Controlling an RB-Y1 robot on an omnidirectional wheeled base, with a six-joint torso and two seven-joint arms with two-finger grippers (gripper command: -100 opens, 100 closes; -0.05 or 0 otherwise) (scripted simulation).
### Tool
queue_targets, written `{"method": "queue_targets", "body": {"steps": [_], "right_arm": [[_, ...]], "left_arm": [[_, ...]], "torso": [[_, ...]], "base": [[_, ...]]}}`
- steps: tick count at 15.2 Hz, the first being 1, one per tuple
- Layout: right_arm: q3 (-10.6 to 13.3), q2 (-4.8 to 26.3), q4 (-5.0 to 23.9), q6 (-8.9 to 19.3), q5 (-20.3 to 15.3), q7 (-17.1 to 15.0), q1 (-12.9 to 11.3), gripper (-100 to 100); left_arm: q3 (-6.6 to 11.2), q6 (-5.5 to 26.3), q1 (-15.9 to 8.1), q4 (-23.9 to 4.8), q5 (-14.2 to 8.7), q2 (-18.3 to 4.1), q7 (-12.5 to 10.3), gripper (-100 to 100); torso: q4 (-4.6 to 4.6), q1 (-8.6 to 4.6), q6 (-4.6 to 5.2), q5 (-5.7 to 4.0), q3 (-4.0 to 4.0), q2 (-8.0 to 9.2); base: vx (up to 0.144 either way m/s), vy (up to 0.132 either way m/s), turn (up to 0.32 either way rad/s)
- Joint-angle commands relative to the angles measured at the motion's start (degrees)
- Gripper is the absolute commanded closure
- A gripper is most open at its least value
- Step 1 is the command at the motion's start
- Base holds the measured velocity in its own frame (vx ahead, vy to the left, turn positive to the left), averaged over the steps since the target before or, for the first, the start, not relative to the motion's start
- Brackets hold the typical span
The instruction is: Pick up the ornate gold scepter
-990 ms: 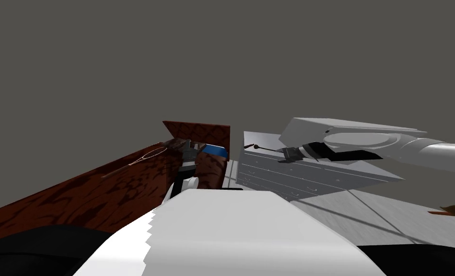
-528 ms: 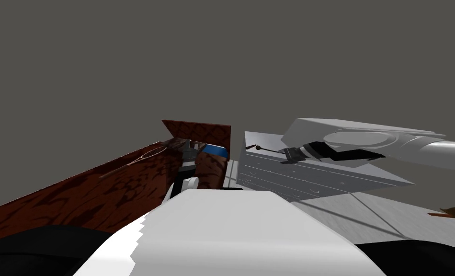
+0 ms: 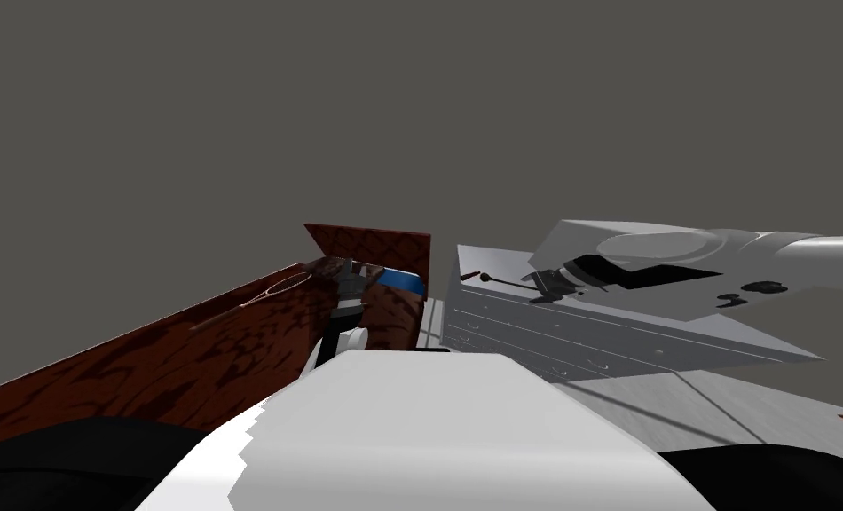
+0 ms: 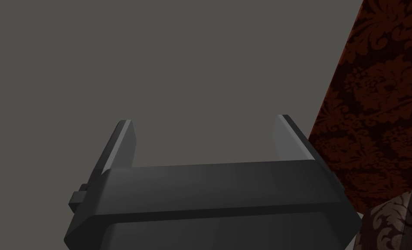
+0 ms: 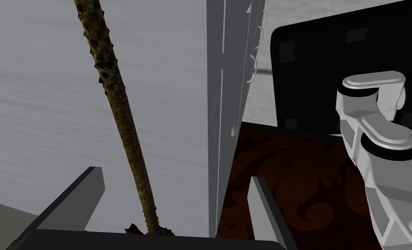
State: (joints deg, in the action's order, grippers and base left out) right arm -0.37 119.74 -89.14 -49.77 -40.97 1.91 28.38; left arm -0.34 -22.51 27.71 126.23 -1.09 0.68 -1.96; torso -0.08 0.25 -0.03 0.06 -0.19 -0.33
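Lying far left: a thin, looped, net-like thing (image 3: 276,286) on top of the dark red patterned furniture (image 3: 145,364); no part of my job.
Left gripper (image 4: 205,139): raised beside the far end of the red furniture, blades spread wide with nothing between them. I judge it is parked there to keep clear of the working arm.
Blue thing (image 3: 402,279): just beside the left gripper on the red furniture; I cannot tell what it is.
Grey dresser (image 3: 606,341): to the right of the red furniture, drawer fronts toward me, its flat top carrying the target.
Scepter (image 5: 117,100): a knobbly brownish-gold rod lying flat on the dresser top near the front edge, its knobbed end pointing toward the red furniture.
Right gripper (image 5: 174,204): blades apart and still above the near end of the shaft. The rod sits closer to one blade, and neither presses it.
Why held so: a thin rod lying flat is easiest to take side to side, so I have lined the hand up along its length.
Right arm pose: reaching in from the right, forearm low and nearly level over the dresser top.
Judgement: what is left is the way down to the rod, the squeeze and the lift. With a grip this near the end, the long shaft may pivot or droop.
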Motion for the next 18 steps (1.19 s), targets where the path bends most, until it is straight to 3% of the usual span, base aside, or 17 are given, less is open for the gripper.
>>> {"method": "queue_targets", "body": {"steps": [1, 5, 6, 9, 10, 11, 15, 17, 18], "right_arm": [[0.36, 2.86, 1.25, -0.85, -1.13, 0.33, 1.58, -100], [1.71, 6.37, 2.28, -1.82, -2.86, 0.33, 3.13, -100], [1.78, 5.43, 1.86, -1.53, -2.61, 0.32, 2.29, -100], [2.79, 3.12, 1.84, 1.3, -3.44, 1.48, 3.96, -100], [2.64, 3.69, 1.81, 0.41, -3.31, 1.13, 3.48, -100], [2.69, 3.53, 1.84, 0.69, -3.35, 1.28, 3.6, 100], [2.68, 3.56, 1.85, 0.71, -3.35, 1.28, 3.57, 100], [1.98, 5.32, 1.88, -1.28, -2.79, 0.4, 2.51, 100], [2.58, 4.61, 1.74, -0.36, -3.09, 0.75, 2.52, 100]], "left_arm": [[0.0, 0.0, 0.0, 0.0, 0.0, 0.0, 0.0, 0], [0.0, 0.0, 0.01, 0.0, 0.0, 0.0, 0.0, 0], [0.0, 0.0, 0.01, 0.0, 0.0, 0.0, 0.0, 0], [0.0, 0.0, -0.01, 0.0, 0.0, 0.0, 0.0, 0], [0.0, 0.0, -0.01, 0.0, 0.0, 0.0, 0.0, 0], [0.0, 0.0, -0.01, 0.0, 0.0, 0.0, 0.0, 0], [0.0, 0.0, -0.01, 0.0, 0.0, 0.0, 0.0, 0], [0.01, 0.0, 0.0, 0.0, 0.0, -0.01, 0.0, 0], [0.01, 0.0, 0.0, 0.0, 0.0, -0.01, 0.0, 0]], "torso": [[0.0, 0.0, 0.0, 0.0, 0.0, 0.0], [-0.05, 0.05, 0.0, 0.01, -0.12, -0.21], [-0.05, 0.02, 0.0, 0.0, -0.12, -0.19], [0.03, -0.16, 0.02, -0.07, 0.09, 0.18], [0.06, -0.19, 0.03, -0.08, 0.15, 0.28], [0.08, -0.2, 0.03, -0.07, 0.19, 0.33], [0.08, -0.26, 0.03, -0.12, 0.21, 0.37], [0.1, -0.28, 0.05, -0.08, 0.23, 0.38], [0.11, -0.3, 0.06, -0.08, 0.24, 0.39]], "base": [[0.093, 0.049, 0.058], [0.118, 0.054, 0.055], [0.063, 0.023, 0.012], [0.002, 0.017, 0.075], [-0.01, 0.009, 0.026], [0.0, 0.0, 0.0], [0.0, 0.0, 0.0], [-0.002, -0.013, -0.093], [0.002, -0.011, -0.031]]}}
